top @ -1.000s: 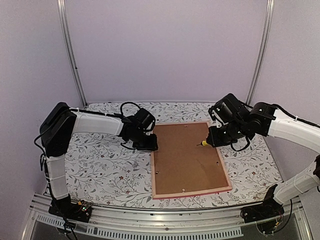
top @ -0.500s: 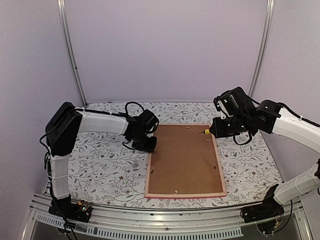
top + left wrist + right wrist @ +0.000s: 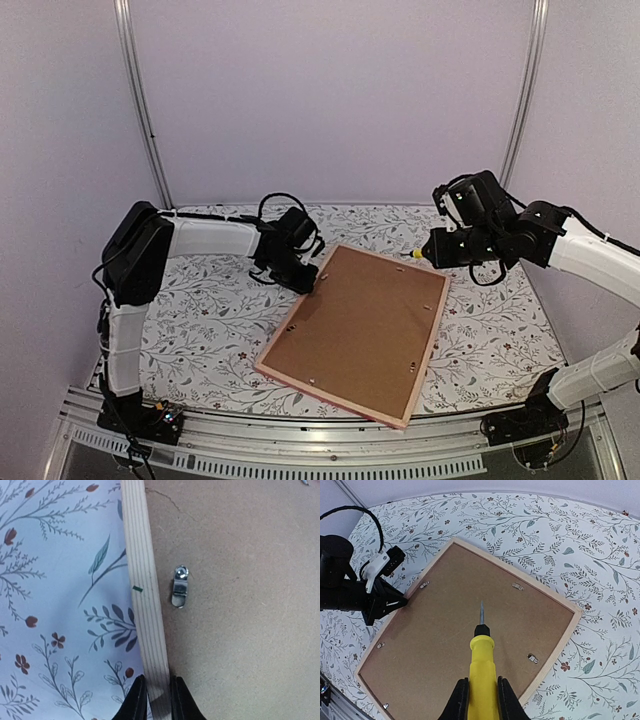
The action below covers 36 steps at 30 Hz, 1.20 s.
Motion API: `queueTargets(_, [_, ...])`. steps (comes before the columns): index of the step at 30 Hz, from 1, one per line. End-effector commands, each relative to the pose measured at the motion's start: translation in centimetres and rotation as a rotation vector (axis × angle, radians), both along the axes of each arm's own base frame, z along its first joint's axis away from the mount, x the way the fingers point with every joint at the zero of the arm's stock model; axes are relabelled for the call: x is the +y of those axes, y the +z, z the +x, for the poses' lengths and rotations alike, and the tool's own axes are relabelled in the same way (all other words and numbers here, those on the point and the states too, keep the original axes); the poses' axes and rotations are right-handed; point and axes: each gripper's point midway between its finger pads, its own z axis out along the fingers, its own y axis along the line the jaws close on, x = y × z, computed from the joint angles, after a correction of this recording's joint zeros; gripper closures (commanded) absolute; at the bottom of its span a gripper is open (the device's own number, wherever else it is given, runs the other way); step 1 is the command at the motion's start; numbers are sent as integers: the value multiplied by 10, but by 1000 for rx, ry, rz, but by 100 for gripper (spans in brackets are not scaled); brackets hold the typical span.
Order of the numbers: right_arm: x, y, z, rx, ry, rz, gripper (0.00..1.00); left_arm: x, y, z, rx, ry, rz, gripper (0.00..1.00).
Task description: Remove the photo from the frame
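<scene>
The large thin rectangular frame with the pink border (image 3: pixel 330 396) sits face down and askew on the floral-patterned desk (image 3: pixel 200 330), its near corner close to the desk's front edge, with the plain brown backing board (image 3: pixel 355 330) uppermost. The photo is hidden, presumably underneath that board. The left gripper (image 3: pixel 156 682) has its fingers (image 3: pixel 137 696) drawn narrow and pinched across the frame's pale wooden rail. It cannot be told whether the frame lies quite flat or is raised a little at that side. The right gripper (image 3: pixel 481 685) has its fingers closed around the yellow-handled screwdriver (image 3: pixel 481 650), whose tip hangs above the board, clear of it and of every small silver metal clip (image 3: pixel 180 586) along the rim. The step in hand appears to be swinging those clips aside so the board can come off. To do it well, the left arm should turn the frame by its rail — bringing the next clip to the screwdriver — before the screwdriver tip comes down just beside that clip and pushes its free end round, away from the rail. It should press sideways more than downward, since a hard jab could gouge the board or make the frame skid.
</scene>
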Motion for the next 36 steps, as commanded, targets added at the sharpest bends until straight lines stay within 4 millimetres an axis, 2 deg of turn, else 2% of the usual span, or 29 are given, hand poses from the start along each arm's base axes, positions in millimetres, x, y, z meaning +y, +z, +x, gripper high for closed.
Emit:
queueTargets(1, [-5, 9, 5, -46, -17, 16, 100, -23, 28, 38, -133, -194, -76, 90])
queueTargets(6, [-6, 10, 8, -52, -22, 25, 100, -40, 35, 80, -193, -260, -95, 90])
queueTargets(9, [-5, 10, 10, -52, -21, 26, 100, -50, 28, 101, -202, -270, -99, 90])
queueTargets(14, [-1, 9, 11, -40, -12, 40, 100, -60, 28, 126, -233, -273, -107, 86])
queueTargets(19, [1, 8, 10, -30, -2, 46, 100, -63, 41, 140, -283, -245, -113, 72])
queueTargets(24, [4, 9, 11, -25, 5, 50, 100, -55, 68, 150, -338, -156, -107, 56])
queueTargets(27, [5, 9, 12, -22, 6, 52, 100, -41, 89, 151, -351, -56, -94, 50])
queueTargets(28, [6, 10, 12, -24, 6, 51, 100, -34, 102, 150, -354, 3, -103, 49])
queueTargets(31, [6, 11, 14, -27, 3, 53, 100, -12, 119, 134, -313, 148, -125, 48])
queueTargets(34, [7, 12, 15, -30, 6, 48, 100, 10, 125, 111, -253, 289, -163, 48])
queueTargets(36, [8, 12, 17, -34, 8, 43, 100, 28, 118, 92, -202, 377, -167, 48])
